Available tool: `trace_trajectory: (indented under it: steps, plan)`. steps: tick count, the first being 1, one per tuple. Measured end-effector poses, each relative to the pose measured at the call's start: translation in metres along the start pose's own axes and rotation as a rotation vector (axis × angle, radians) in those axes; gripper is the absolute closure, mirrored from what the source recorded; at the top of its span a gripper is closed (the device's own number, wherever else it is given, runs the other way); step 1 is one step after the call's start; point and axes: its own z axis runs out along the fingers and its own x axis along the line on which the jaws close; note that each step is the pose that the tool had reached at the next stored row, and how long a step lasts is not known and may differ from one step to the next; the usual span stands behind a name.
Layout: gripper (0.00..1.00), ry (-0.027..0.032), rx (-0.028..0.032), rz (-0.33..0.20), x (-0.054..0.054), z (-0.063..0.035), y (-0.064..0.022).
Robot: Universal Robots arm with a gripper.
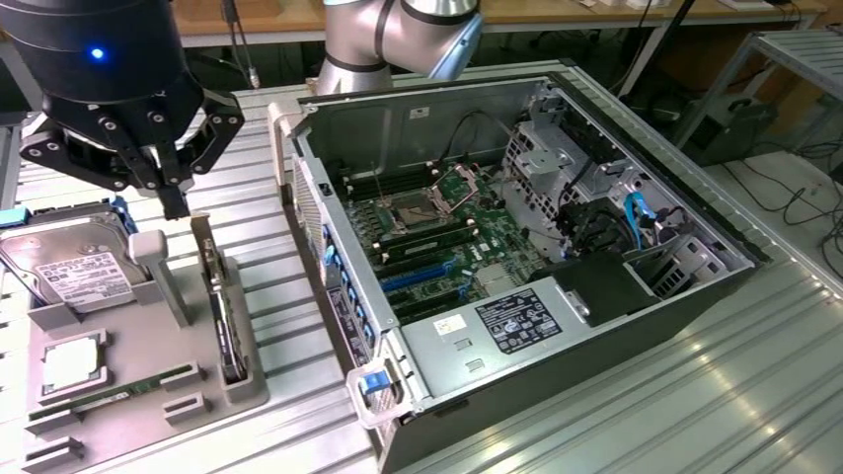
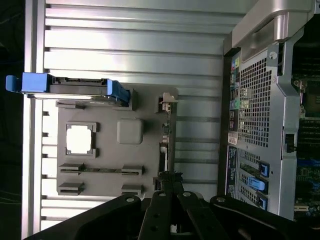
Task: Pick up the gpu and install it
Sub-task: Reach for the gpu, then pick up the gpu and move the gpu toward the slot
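The gpu point(image 1: 221, 314) stands on edge in a slot of the grey holder tray point(image 1: 145, 326), a thin dark card with a pale bracket at one end. In the wrist view the gpu point(image 2: 165, 142) is a narrow line with its bracket point(image 2: 169, 99) at the far end. My gripper point(image 1: 173, 205) hangs well above the tray, shut with nothing between its fingers. In the wrist view the gripper point(image 2: 170, 176) sits over the card's near end.
The tray also carries a silver hard drive point(image 1: 66, 265) in a blue frame, a square processor point(image 1: 73, 360) and a slim memory stick point(image 1: 121, 391). The open computer case point(image 1: 527, 247) lies on the exterior view's right, motherboard point(image 1: 441, 242) exposed. The slatted metal table point(image 1: 737, 385) surrounds both.
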Motion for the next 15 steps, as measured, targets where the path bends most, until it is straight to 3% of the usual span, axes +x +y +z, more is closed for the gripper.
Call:
trace_trajectory:
  steps: [3,15]
  plan:
    - [0.89,0.0000,-0.0001,-0.002,0.0045,-0.0001,-0.0007]
    - [0.89,0.0001,0.0000,-0.002,0.0051,-0.0002,-0.0007]
